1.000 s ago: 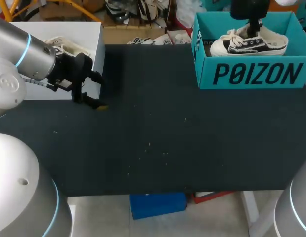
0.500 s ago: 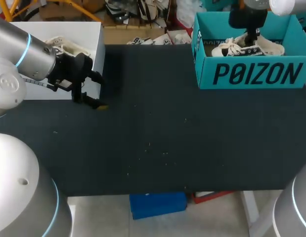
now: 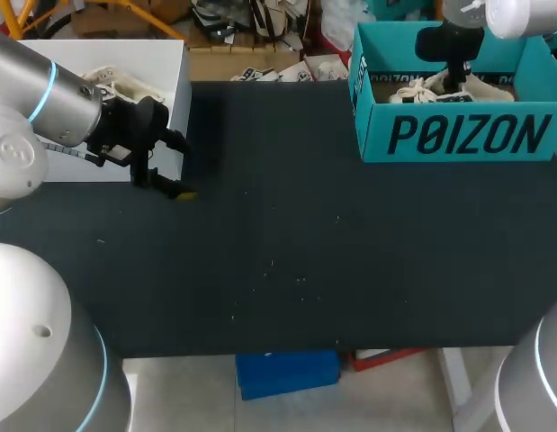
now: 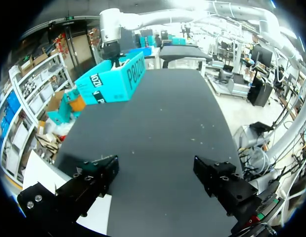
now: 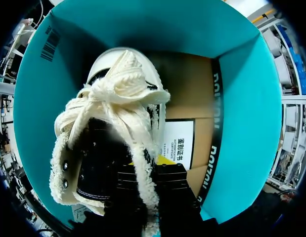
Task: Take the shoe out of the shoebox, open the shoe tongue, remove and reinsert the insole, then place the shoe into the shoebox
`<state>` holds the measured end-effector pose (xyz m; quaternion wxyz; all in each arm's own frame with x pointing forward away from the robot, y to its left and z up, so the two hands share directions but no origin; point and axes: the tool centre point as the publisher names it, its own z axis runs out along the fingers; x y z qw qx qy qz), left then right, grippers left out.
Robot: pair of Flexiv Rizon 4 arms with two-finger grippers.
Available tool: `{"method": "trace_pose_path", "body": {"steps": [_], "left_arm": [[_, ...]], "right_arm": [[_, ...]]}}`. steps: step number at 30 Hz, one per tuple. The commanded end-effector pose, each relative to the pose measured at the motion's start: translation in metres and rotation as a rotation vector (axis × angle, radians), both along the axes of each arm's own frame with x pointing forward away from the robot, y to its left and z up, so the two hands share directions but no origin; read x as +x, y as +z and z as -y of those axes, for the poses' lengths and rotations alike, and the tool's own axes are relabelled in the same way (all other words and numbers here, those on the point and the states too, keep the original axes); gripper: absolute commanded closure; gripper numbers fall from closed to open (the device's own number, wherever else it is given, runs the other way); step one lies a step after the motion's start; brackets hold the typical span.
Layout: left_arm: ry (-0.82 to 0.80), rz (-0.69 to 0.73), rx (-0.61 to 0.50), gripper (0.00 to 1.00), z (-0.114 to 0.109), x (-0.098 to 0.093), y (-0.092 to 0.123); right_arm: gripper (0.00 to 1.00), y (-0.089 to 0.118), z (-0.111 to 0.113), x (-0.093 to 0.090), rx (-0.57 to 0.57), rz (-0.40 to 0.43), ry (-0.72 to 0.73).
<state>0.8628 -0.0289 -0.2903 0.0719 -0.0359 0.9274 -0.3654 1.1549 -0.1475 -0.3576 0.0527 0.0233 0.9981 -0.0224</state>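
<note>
- The teal shoebox [image 3: 458,135] stands at the upper right of the head view, on the far corner of the dark table [image 3: 287,261]. Its front wall hides most of what lies inside.
- The shoe [image 5: 118,123] lies inside that box. From above, only a cream, lace-tangled strip of it shows over the wall, and the sole and toe are out of sight.
- The right gripper [image 5: 149,170] reaches down into the box and is clenched on the shoe. In the right wrist view its black fingers pinch the fleecy collar from both sides. Only a sliver of one yellow tip shows there; the other is buried behind the fleece.
- Beside the shoe the box floor shows brown card [image 5: 187,94] and a white label [image 5: 178,148], both partly covered.
- The left gripper [image 4: 155,173] hangs over the table at the upper left of the head view. It is released, its fingers wide apart with only bare table between them. Its finger ends look black in its own wrist view.
- Just beside it sits a white box [image 3: 170,99]. The left arm [image 3: 44,99] half hides a cream thing [image 3: 116,83] inside, which is too unclear to name.
</note>
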Motion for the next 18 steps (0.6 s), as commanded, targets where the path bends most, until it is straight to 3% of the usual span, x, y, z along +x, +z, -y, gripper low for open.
{"method": "trace_pose_path", "body": {"steps": [1,7,9,12,13,14,18], "left_arm": [[0.003,0.0,0.005,0.0,0.001,-0.001,0.0],[0.003,0.0,0.005,0.0,0.001,-0.001,0.0],[0.003,0.0,0.005,0.0,0.001,-0.001,0.0],[0.003,0.0,0.005,0.0,0.001,-0.001,0.0],[0.003,0.0,0.005,0.0,0.001,-0.001,0.0],[0.003,0.0,0.005,0.0,0.001,-0.001,0.0],[0.003,0.0,0.005,0.0,0.001,-0.001,0.0]], "right_arm": [[1.0,-0.007,0.0,0.007,0.003,-0.016,0.004],[1.0,-0.011,0.0,0.005,0.005,-0.029,0.01],[0.67,-0.011,-0.001,0.004,0.007,-0.035,0.013],[0.43,-0.011,-0.001,0.003,0.009,-0.04,0.01],[0.44,-0.01,-0.001,0.002,0.008,-0.041,0.007],[0.51,-0.008,-0.001,0.001,0.007,-0.041,0.006],[0.58,-0.001,0.002,0.0,-0.004,-0.039,0.001]]}}
